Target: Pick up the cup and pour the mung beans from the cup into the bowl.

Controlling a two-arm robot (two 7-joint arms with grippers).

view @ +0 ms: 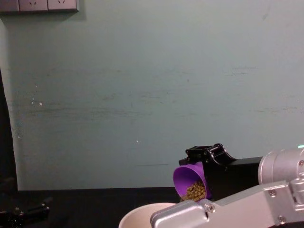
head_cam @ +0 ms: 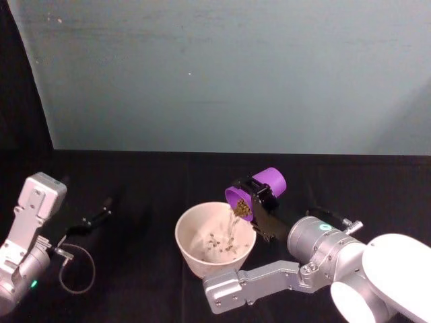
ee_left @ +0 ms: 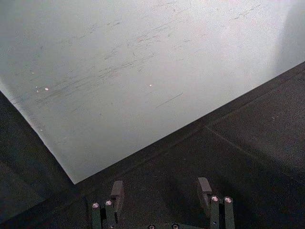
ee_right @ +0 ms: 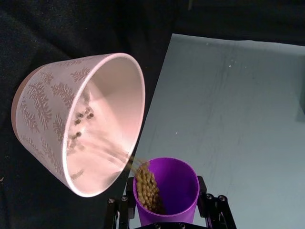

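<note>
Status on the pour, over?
Right gripper shut on cup, tipped over bowl. Mung beans falling in. Left gripper open, parked left. Nothing in the way.

Dim, w/ evenly lit wall (head_cam: 215,74), dark table (head_cam: 148,171).

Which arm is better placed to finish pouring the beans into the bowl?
Right. The right gripper holds the cup tilted over the bowl, mung beans falling in. The left gripper sits open, far left.
</note>
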